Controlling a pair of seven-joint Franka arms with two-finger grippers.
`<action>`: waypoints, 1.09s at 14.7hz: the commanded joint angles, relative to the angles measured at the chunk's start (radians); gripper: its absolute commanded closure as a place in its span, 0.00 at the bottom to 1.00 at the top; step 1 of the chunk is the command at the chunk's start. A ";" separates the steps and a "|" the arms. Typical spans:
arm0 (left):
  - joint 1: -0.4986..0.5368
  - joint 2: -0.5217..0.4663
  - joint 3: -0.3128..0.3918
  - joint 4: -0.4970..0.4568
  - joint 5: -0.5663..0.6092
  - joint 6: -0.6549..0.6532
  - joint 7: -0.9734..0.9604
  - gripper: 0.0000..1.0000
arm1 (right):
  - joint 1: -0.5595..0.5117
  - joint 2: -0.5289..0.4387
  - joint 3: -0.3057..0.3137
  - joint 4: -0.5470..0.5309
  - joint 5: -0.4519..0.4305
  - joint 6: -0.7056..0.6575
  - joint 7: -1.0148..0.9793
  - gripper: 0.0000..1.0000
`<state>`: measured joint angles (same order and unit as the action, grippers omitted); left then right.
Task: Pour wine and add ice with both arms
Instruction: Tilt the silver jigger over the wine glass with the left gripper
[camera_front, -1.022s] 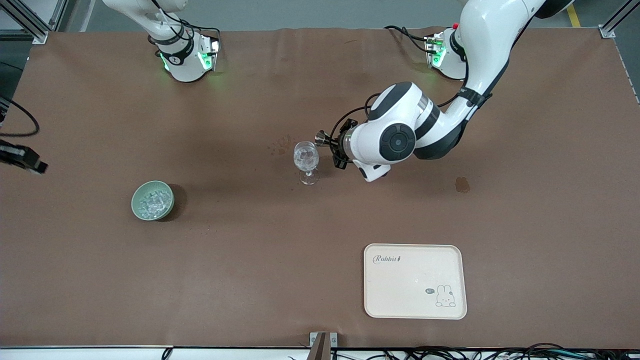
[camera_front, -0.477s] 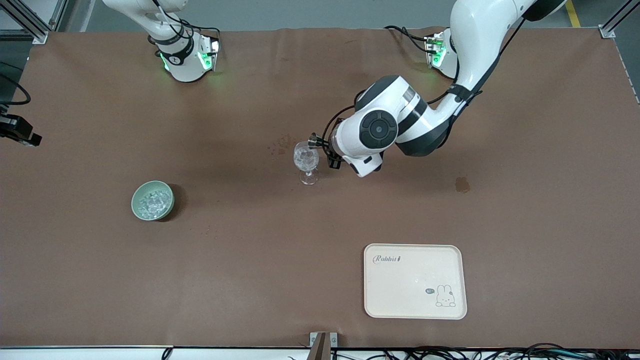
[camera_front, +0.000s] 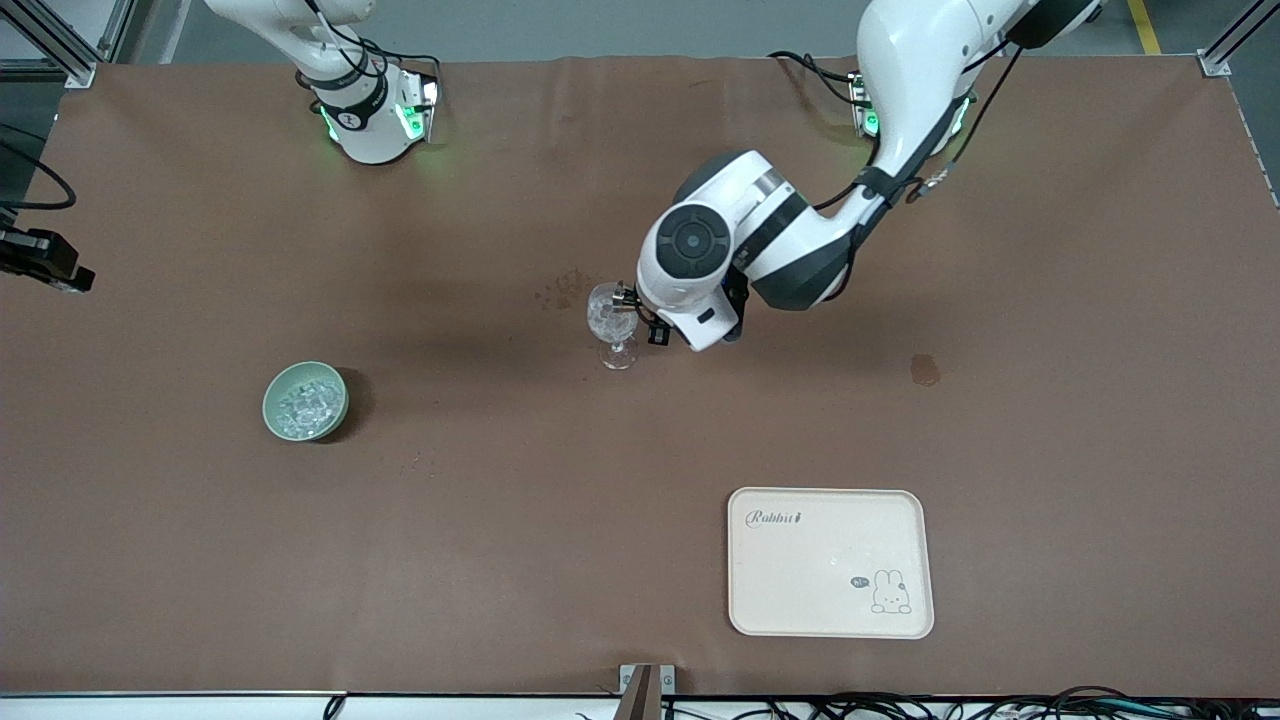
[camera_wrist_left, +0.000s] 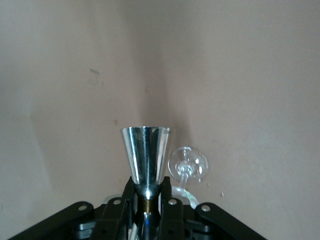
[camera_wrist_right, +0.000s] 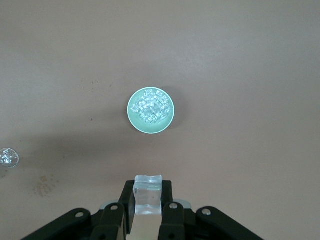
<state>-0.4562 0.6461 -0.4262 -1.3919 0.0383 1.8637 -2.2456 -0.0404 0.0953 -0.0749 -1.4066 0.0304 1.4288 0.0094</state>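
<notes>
My left gripper (camera_front: 645, 318) is shut on the stem of a shiny metal jigger (camera_front: 626, 296), which lies tipped on its side at the rim of the clear stemmed glass (camera_front: 612, 322). The glass stands mid-table with glinting bits in its bowl. In the left wrist view the jigger (camera_wrist_left: 146, 155) sticks out from the gripper (camera_wrist_left: 146, 189), with the glass foot (camera_wrist_left: 188, 165) to the right of it. My right gripper (camera_wrist_right: 148, 194) is shut on one clear ice cube (camera_wrist_right: 148, 196), high over the table. The green bowl (camera_wrist_right: 151, 111) heaped with ice (camera_front: 303, 403) lies below it.
A cream tray (camera_front: 830, 562) with a rabbit print lies near the front camera, toward the left arm's end. A dark stain (camera_front: 925, 369) marks the brown table cover. The right hand's black part (camera_front: 45, 268) shows at the table's edge at the right arm's end.
My left arm has swung toward the right arm's end, bringing the jigger from beside the glass to its rim. The right hand's black part has shifted slightly at the view's edge.
</notes>
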 joint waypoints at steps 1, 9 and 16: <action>-0.102 0.014 0.102 0.094 0.041 -0.099 -0.014 1.00 | 0.002 -0.009 0.006 -0.012 -0.021 0.004 -0.002 0.99; -0.183 0.009 0.195 0.158 0.041 -0.172 -0.008 1.00 | 0.004 -0.008 0.006 -0.012 -0.020 0.002 0.000 0.99; -0.240 0.006 0.196 0.165 0.118 -0.175 -0.003 1.00 | 0.004 -0.008 0.006 -0.012 -0.018 0.009 0.001 0.99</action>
<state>-0.6636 0.6463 -0.2408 -1.2526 0.1039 1.7166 -2.2456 -0.0395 0.0956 -0.0738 -1.4070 0.0293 1.4298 0.0094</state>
